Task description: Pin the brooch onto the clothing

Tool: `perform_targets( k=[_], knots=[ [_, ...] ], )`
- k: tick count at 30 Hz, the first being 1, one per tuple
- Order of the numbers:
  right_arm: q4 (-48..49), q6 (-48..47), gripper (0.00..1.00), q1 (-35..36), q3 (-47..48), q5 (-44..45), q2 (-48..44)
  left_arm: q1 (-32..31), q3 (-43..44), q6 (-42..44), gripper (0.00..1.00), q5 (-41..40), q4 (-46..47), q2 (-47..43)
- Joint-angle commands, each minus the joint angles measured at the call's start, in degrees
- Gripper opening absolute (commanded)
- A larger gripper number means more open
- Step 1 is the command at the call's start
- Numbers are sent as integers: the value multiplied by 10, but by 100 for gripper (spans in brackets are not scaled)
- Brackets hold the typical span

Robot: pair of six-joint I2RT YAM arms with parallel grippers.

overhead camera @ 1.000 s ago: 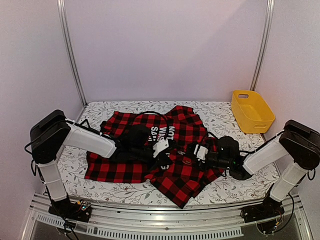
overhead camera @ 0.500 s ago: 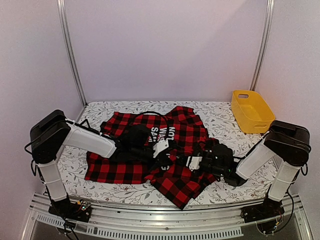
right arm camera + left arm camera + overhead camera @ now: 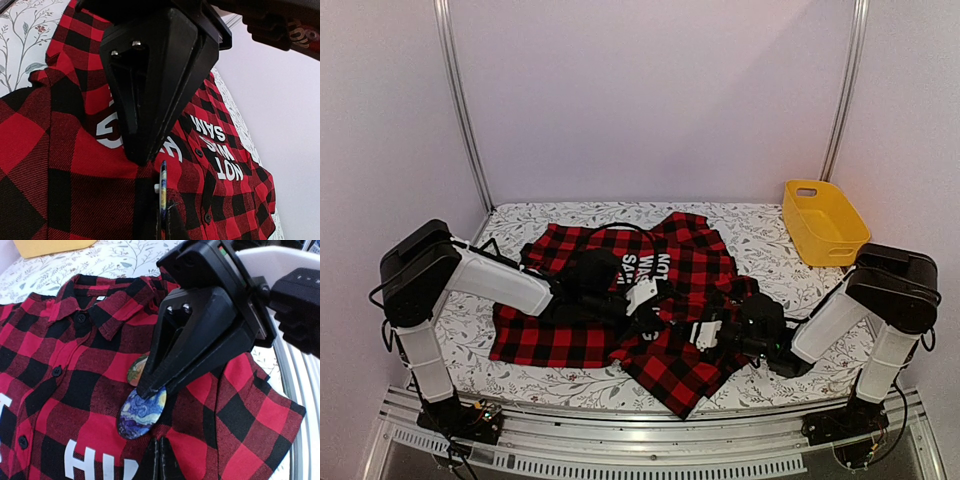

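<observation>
We see a yellow rectangular plastic bin (image 3: 837,243) with a handle slot in its far end. It stands at an angle near the far right corner of a table covered in white cloth printed with grey leafy sprigs (image 3: 570,214). Two slim silver metal posts (image 3: 460,110) rise from the table's far corners, one left and one right, against a plain pale lilac wall (image 3: 650,100). A ribbed aluminium rail (image 3: 650,460) runs along the near edge.

The floral-patterned table (image 3: 760,238) carries the checked shirt (image 3: 692,258) and a seemingly plastic yellow bin (image 3: 825,222).
</observation>
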Motion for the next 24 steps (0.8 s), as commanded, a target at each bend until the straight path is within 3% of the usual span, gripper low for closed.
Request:
perform_targets(
  k=[1,10,24],
  knots=[
    [6,4,0,7,-7,1,3,-4,10,2,0,7,-1,-2],
    [-14,5,0,18,-10,-37,-21,-4,10,1,0,-2,2,0],
    [-51,94,0,17,6,-147,-54,-4,4,-8,0,-24,36,-4]
  ],
)
